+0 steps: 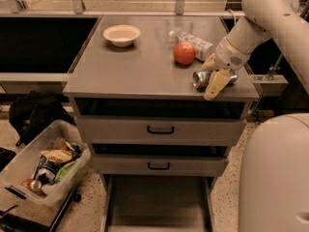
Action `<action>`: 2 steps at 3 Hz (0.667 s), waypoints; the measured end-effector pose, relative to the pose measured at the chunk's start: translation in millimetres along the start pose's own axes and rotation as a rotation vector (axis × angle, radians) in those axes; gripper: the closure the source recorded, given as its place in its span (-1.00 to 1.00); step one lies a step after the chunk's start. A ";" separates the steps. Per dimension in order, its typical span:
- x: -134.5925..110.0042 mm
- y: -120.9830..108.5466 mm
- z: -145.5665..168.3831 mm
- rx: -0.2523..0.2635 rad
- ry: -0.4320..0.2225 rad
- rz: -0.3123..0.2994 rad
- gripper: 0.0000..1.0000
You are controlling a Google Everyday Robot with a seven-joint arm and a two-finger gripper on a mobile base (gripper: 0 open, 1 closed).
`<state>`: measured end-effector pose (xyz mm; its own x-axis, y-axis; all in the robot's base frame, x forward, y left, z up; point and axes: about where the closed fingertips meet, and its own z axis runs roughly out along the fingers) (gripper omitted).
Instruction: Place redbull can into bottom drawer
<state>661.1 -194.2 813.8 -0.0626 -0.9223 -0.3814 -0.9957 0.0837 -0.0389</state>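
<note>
One slim, shiny silver can lies on its side near the front right corner of the counter, its round end facing left. The cream gripper sits right over the can's middle, reaching in from the right edge; whether it has clamped the can I cannot tell. Just behind, a round orange-red apple sits beside a clear plastic bottle lying flat. A pale shallow bowl rests toward the back left corner. Below the front edge, the grey metal bottom drawer stands pulled out, its flat floor showing.
</note>
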 end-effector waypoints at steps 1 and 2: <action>0.0 0.0 0.0 0.000 0.000 0.000 0.76; -2.4 3.3 -7.0 0.000 0.000 0.000 1.00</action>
<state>657.5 -194.3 821.0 -0.0626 -0.9223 -0.3814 -0.9957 0.0837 -0.0389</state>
